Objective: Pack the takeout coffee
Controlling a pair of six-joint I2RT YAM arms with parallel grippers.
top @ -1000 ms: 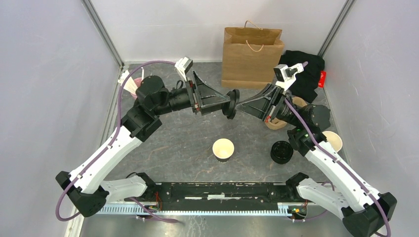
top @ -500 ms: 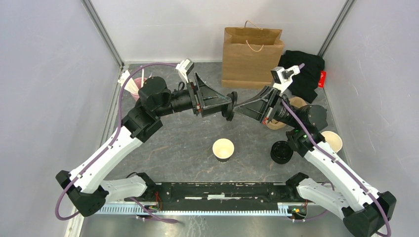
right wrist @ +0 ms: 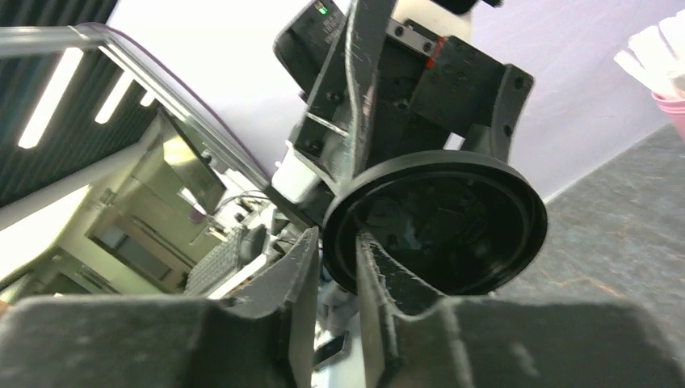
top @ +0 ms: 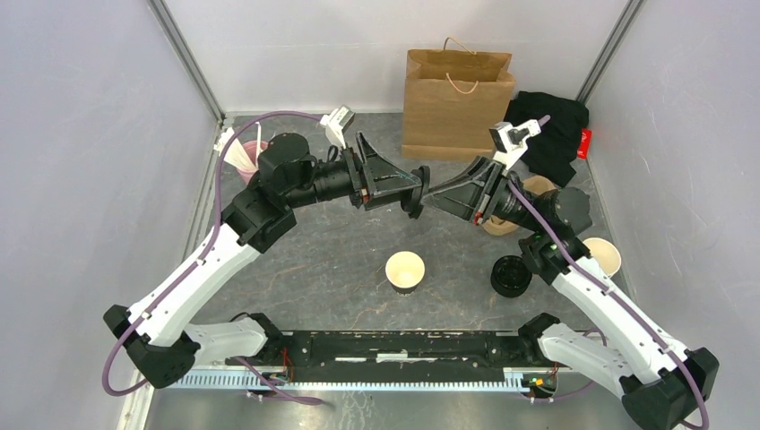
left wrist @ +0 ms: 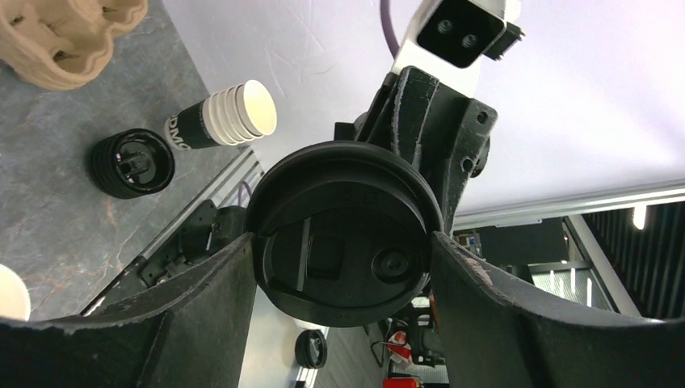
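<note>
Carrier tray (top: 498, 226) half hidden, straws (top: 240, 154) partly hidden

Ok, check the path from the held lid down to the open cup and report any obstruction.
Nothing visible is in the way. The lid, pinched by the left end effector, hangs in the air; the cup stands mouth-up below it in the top view, with open space over it. The lid stack sits well off to its right.

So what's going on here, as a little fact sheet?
lid: black, up in mid-air
left hand: closed on the lid's sides
right hand: fingers astride the lid's rim, grip unclear
cup: upright, open, no lid on it
bag: brown paper, upright at the back
</note>
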